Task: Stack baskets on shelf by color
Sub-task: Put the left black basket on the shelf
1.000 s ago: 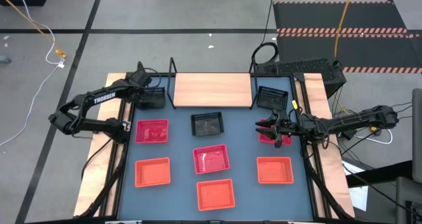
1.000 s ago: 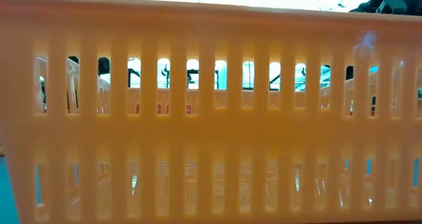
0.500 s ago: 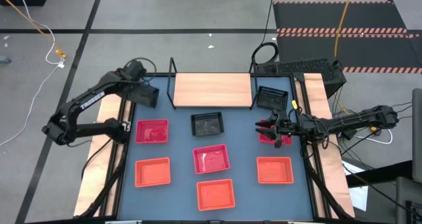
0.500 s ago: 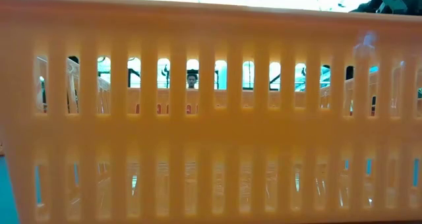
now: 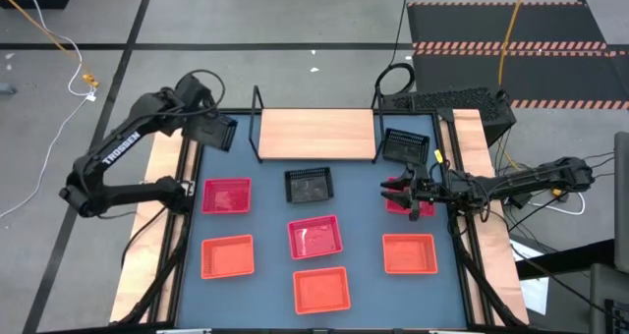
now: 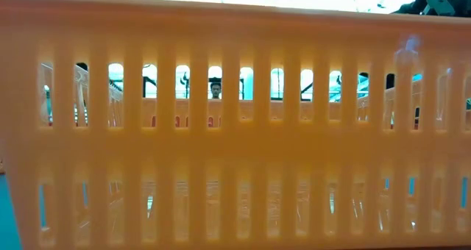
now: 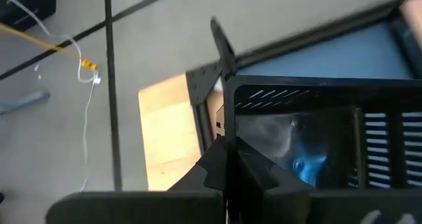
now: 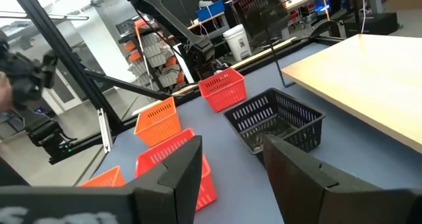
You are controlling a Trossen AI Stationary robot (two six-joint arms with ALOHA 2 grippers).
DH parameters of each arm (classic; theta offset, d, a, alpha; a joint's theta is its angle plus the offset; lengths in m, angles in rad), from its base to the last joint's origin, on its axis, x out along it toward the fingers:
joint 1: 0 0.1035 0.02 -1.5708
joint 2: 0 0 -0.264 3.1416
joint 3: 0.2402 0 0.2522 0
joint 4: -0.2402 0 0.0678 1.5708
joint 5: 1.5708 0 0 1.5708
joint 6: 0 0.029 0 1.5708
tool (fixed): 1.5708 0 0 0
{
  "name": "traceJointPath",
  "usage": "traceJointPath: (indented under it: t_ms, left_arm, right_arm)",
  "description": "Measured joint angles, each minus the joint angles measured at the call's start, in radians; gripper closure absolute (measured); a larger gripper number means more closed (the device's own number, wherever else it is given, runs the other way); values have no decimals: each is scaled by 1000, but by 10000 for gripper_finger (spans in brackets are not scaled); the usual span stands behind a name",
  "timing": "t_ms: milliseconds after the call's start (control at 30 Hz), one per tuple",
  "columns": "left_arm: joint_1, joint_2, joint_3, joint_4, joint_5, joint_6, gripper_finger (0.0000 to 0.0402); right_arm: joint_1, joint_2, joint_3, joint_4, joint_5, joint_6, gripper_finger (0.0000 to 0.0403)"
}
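Left gripper [image 5: 214,130] holds a black basket [image 7: 330,138] clamped, raised beside the shelf [image 5: 316,134]; right gripper [image 8: 231,159] hovers, jaws apart.

The shelf [image 5: 316,135], a light wooden plank on a black wire frame, stands bare at the table's far edge. 1 black basket [image 5: 214,130] hangs tilted off its left end, another [image 5: 404,144] sits at its right end, a third [image 5: 310,185] lies just in front. 3 pink-red baskets [image 5: 227,194] and 3 orange baskets [image 5: 227,256] lie apart, upright, nearer the front.
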Motion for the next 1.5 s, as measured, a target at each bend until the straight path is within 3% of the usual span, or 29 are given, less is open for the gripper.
traceJointPath:
  t_ms: [300, 500, 667, 867, 1200, 1333, 1500]
  left_arm:
    - [-90, 0, 220, 0, 41, 39, 389]
    - [-188, 8, 358, 228, 203, 191, 394]
    - [-275, 57, 412, 409, 247, 339, 391]
    - [-332, 204, 440, 447, 355, 478, 390]
    - [-382, 520, 522, 437, 501, 839, 386]
    - [-384, 596, 524, 424, 513, 975, 388]
    - [-355, 663, 524, 411, 524, 1041, 391]
  right_arm:
    - [0, 0, 0, 5, 1, -5, 248]
    - [0, 0, 0, 4, 1, -5, 248]
    - [0, 0, 0, 4, 1, -5, 248]
    - [0, 0, 0, 4, 1, 3, 248]
    - [0, 0, 1, 4, 1, 5, 248]
    - [0, 0, 1, -6, 1, 6, 248]
    - [0, 0, 1, -39, 1, 21, 248]
